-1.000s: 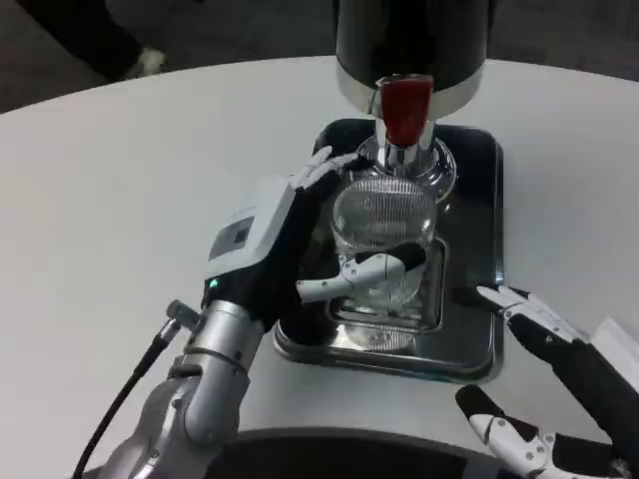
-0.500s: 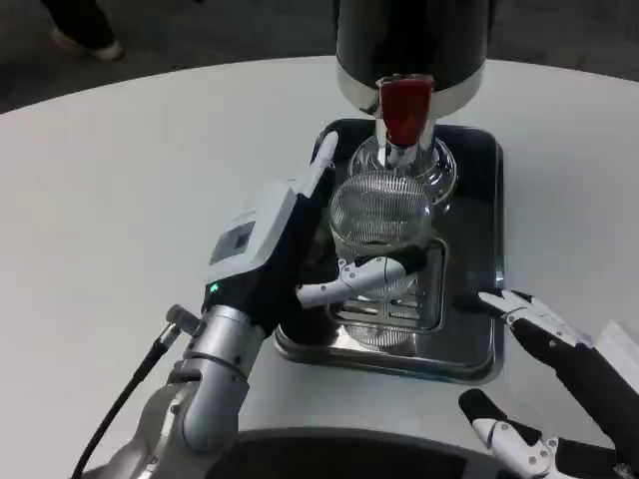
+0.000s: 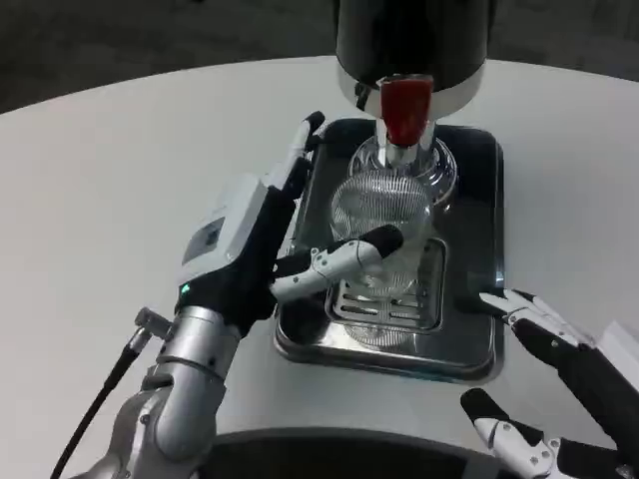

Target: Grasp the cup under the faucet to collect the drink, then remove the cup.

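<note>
Cup point(image 3: 379, 225) is seen on the drip tray point(image 3: 469, 344) under the red faucet point(image 3: 405, 108), loosely bracketed by the left hand point(image 3: 270, 249), already released; fingers should be drawn away from its ribbed wall.

One cup point(image 3: 380, 232) counted, one faucet point(image 3: 403, 112), one dispenser point(image 3: 411, 40), one tray point(image 3: 477, 329), one table point(image 3: 120, 190), two hands seen: left hand point(image 3: 258, 235), right hand point(image 3: 559, 389)
</note>
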Robot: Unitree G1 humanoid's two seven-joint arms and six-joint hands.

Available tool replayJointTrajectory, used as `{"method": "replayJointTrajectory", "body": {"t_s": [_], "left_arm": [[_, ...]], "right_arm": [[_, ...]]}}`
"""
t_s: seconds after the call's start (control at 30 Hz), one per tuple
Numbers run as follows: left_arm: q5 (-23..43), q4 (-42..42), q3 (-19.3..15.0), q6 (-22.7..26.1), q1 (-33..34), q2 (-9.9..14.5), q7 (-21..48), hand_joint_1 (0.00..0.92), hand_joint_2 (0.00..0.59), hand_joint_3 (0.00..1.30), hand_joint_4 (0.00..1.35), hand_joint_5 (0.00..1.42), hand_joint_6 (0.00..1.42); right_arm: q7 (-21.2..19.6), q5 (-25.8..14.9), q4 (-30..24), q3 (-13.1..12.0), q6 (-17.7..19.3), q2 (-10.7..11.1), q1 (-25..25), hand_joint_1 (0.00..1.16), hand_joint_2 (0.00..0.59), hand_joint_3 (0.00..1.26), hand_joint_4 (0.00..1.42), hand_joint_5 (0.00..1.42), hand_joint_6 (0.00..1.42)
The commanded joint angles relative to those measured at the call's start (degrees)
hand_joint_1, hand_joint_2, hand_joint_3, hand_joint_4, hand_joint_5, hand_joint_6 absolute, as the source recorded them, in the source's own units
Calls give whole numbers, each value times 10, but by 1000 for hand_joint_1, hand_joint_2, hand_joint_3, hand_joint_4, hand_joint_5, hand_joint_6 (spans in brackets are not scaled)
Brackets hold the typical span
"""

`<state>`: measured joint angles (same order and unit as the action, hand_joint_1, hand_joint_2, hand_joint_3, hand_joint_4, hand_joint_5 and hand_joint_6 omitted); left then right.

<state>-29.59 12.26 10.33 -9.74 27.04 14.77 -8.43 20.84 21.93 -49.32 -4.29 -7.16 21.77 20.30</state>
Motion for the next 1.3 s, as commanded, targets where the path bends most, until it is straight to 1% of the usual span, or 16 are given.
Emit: {"method": "replayJointTrajectory", "body": {"t_s": [0.03,0.4,0.57,0.67,0.8,1.0,1.3], "left_arm": [[7,-27,-9,13,-24,7,12,110,0,0,0,140,169],[48,-92,-40,18,-58,4,41,108,0,0,0,141,172],[68,-91,-43,20,-64,-1,52,102,0,0,0,141,173],[76,-87,-39,19,-65,-4,57,115,14,0,0,129,175],[78,-79,-36,18,-64,-9,62,146,25,0,0,127,188],[79,-87,-38,16,-69,-10,65,154,26,0,0,128,192],[108,-135,-61,21,-86,-7,84,149,28,0,0,140,194]], "right_arm": [[-4,-5,-4,0,9,-3,4,614,461,165,62,0,0],[-4,0,-4,5,7,-6,2,614,461,165,62,0,0],[-4,-1,-4,5,8,-7,1,614,461,165,62,0,0],[-4,0,-4,6,8,-8,1,614,461,165,62,0,0],[-4,0,-5,5,8,-8,3,614,461,165,62,0,0],[-5,-1,-4,3,9,-9,5,614,461,165,62,0,0],[-4,1,-1,10,7,-9,-2,614,461,165,62,1,0]]}}
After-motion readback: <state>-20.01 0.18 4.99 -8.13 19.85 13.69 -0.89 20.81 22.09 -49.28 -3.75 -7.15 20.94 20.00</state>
